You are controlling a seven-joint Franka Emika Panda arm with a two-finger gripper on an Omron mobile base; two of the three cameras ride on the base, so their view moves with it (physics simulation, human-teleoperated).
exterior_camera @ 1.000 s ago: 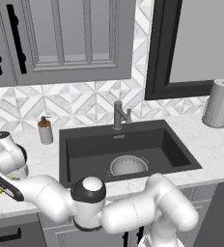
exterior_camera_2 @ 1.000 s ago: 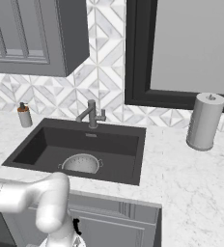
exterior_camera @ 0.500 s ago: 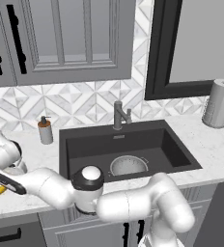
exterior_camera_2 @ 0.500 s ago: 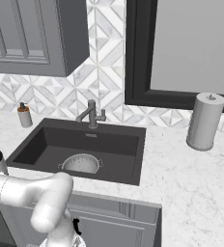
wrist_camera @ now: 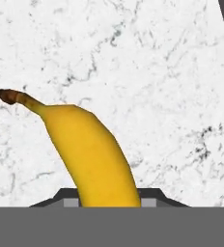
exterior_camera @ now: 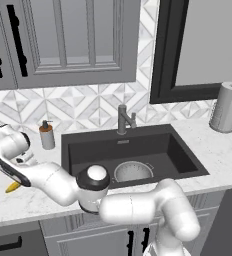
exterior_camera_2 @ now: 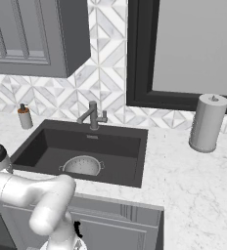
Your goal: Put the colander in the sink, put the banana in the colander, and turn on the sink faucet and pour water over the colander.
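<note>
Left base view: the colander (exterior_camera: 133, 171) sits in the sink (exterior_camera: 184, 156), centre frame; the banana (exterior_camera: 12, 187) is held above the counter (exterior_camera: 28, 200) at left edge. Right base view: colander at lower left. Hand view: the hand (wrist_camera: 109, 202) brackets the banana at bottom centre; the banana is gripped.

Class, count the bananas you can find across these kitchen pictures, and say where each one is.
1. The banana is held above the white counter left of the sink, between the fingertips of the gripper. Others could be hidden behind the arm.

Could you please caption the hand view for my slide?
Gripper holding the yellow banana above the white marble counter.
</note>
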